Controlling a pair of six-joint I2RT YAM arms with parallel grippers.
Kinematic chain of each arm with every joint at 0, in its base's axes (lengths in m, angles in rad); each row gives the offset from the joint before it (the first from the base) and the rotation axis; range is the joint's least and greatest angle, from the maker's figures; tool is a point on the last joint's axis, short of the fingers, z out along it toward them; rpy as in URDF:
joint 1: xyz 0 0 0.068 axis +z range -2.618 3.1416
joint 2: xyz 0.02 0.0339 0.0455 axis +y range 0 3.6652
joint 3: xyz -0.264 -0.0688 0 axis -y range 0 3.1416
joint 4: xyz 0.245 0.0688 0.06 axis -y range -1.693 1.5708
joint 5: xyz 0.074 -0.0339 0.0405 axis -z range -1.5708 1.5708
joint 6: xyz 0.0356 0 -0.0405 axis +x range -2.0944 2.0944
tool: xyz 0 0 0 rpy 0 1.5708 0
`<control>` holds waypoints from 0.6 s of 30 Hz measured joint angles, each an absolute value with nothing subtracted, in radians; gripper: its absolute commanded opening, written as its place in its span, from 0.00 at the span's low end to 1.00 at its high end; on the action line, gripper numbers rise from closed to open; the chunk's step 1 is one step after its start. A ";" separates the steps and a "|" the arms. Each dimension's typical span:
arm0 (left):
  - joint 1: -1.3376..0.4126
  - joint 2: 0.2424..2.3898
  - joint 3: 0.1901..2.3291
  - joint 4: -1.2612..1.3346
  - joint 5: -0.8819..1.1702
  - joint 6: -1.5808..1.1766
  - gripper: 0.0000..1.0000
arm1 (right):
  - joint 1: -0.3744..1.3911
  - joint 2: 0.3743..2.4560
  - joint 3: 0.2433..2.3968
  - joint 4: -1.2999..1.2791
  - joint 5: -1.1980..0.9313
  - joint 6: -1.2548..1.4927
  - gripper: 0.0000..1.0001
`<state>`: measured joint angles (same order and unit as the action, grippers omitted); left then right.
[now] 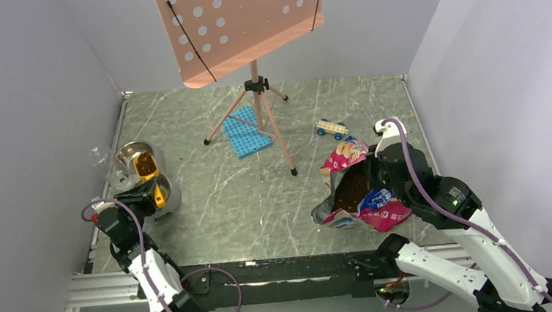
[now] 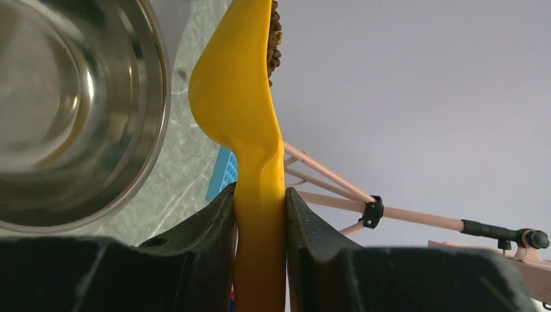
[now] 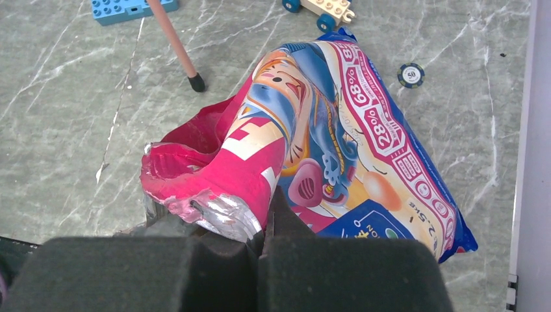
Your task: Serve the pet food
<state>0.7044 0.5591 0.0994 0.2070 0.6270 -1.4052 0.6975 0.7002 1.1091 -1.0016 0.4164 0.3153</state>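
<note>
The pet food filled the yellow scoop raised close beside a steel bowl, and more kibble showed inside the open pink-and-blue bag across the table. The left gripper pinched the scoop's handle between partly closed fingers, with the arm bent low by the left wall. The right gripper was clamped tight on the bag's torn foil edge. The grey marbled table also held a pink music stand, a blue brick plate and a toy car.
</note>
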 measured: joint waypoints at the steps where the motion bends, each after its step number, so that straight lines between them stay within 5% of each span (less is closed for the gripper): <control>1: 0.708 0.570 0.099 0.222 0.624 -1.409 0.00 | 0.697 0.700 1.110 -1.002 0.416 0.315 0.00; 18: 0.722 0.745 0.110 0.314 0.570 -1.453 0.00 | 0.697 0.703 1.109 -1.001 0.414 0.309 0.00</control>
